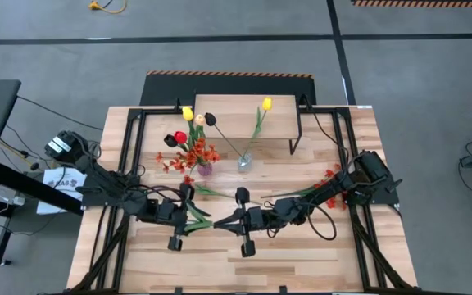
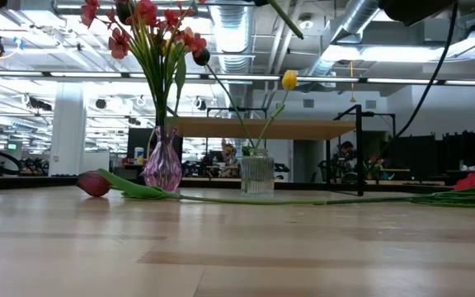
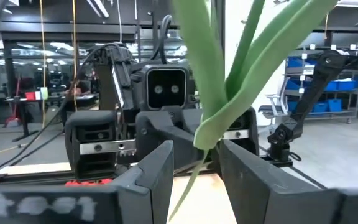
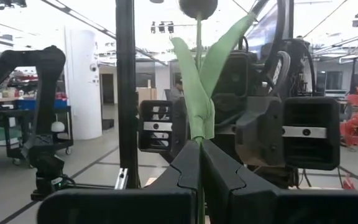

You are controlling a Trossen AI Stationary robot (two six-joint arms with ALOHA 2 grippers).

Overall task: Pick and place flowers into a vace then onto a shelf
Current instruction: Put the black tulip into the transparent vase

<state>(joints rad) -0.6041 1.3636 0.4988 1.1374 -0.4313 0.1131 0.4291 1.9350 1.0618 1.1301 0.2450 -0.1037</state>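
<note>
left gripper (image 1: pixel 188 215): mid-table, facing the right one; fingers (image 3: pixel 157 180) part-way closed with a green tulip stem (image 3: pixel 213 87) and its leaves between them.
right gripper (image 4: pixel 199 163): just beside the left one, near table centre; fingers pinched together on a green stem with a dark head (image 4: pixel 197 6) up top. Both are at the same flower.
purple vase (image 2: pixel 163 163): on the tabletop in front of the shelf, packed with orange-red sprays (image 1: pixel 193 154) plus yellow, cream and dark red tulips.
clear ribbed vase (image 2: pixel 257 175): just beside the purple one, holds a yellow tulip (image 2: pixel 289 79) and a dark-headed one (image 2: pixel 202 57).
shelf (image 1: pixel 244 115): far side of the table, behind both vases; wood top bare.
loose flowers: dark red tulip (image 2: pixel 94 184) lies flat on the table by the purple vase, stem running across in front of it; red blossoms (image 1: pixel 334 190) lie under the right arm near the table's right edge.
in the way: both vases stand between the grippers and the shelf.
background: people and benches in the room beyond.
</note>
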